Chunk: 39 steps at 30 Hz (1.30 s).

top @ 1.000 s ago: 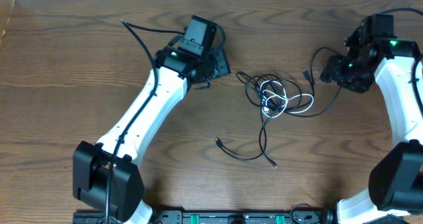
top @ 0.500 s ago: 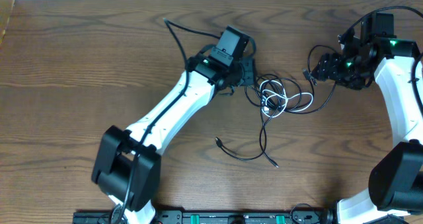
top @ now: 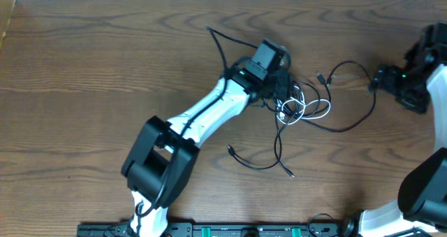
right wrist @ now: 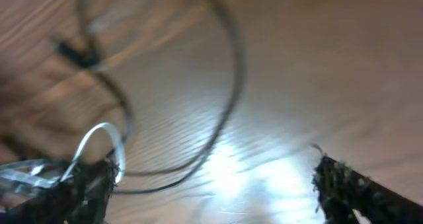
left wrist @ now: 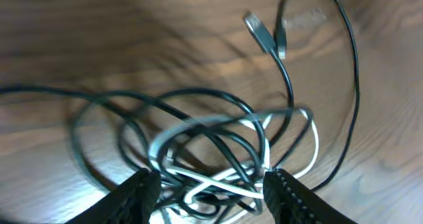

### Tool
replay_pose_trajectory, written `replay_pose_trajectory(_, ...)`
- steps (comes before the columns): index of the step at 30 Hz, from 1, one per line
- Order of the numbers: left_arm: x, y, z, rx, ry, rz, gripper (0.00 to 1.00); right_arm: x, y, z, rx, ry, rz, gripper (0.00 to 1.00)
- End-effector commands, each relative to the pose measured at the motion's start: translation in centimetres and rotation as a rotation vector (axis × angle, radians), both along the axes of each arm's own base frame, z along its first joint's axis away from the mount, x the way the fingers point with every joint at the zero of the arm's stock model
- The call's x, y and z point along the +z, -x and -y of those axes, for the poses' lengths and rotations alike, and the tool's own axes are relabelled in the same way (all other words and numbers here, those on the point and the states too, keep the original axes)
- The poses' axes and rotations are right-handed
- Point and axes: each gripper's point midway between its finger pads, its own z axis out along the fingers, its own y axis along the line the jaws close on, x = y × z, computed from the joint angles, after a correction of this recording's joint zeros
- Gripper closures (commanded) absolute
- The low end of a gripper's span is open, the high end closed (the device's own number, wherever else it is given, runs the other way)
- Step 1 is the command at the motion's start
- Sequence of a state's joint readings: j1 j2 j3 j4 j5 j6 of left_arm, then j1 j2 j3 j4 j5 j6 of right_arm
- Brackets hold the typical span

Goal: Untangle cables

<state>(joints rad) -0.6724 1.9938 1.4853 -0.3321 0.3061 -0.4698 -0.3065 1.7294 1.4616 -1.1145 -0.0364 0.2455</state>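
Cables [left wrist: 218,141] lie tangled at lower centre between the spread left fingers [left wrist: 135,197]; right fingers [right wrist: 350,191] gape too, a black strand [right wrist: 239,72] between.

The cables [top: 302,108] lie mid-surface [top: 84,69], left fingers [left wrist: 142,189] at their eleven o'clock, right fingers [right wrist: 347,184] at two o'clock.

Dark wood-grain table [top: 84,69], satin sheen, smooth rubbery cables [top: 294,106], glossy white plastic left arm [top: 209,111]

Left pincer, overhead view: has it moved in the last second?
Yes. The left pincer has travelled right, from well left of the cable tangle to over its left edge; the loose black cable below stayed put.
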Motion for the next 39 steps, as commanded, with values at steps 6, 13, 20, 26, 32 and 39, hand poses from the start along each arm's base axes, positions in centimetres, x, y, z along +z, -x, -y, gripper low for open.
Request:
replay_pose_trajectory(6, -0.8, 1.2, 2.6, -0.081, 0.007, 0.03, 0.41, 0.7, 0.7, 1.9, -0.074, -0.025, 0.02, 0.04)
replay_pose_trajectory(13, -2.2, 0.3, 2.5, -0.087, -0.056, 0.091, 0.42, 0.7, 0.2, 0.6, -0.033, -0.043, 0.026, 0.04)
replay_pose_trajectory(20, -6.0, 0.6, 2.3, -0.09, -0.099, 0.037, 0.43, 0.7, -0.1, -0.5, 0.0, -0.043, 0.025, 0.04)
replay_pose_trajectory(26, -7.3, 0.9, 1.8, -0.091, -0.124, 0.006, 0.72, 0.7, -0.4, -1.8, 0.035, -0.048, 0.026, 0.04)
replay_pose_trajectory(32, -5.0, 0.5, 1.1, -0.074, -0.111, 0.021, 0.92, 0.9, -1.1, -4.9, 0.161, -0.116, 0.052, 0.05)
replay_pose_trajectory(39, 4.3, -0.8, -2.3, -0.01, -0.016, 0.104, 0.93, 4.4, -2.9, -14.5, 0.577, -0.483, 0.292, 0.12)
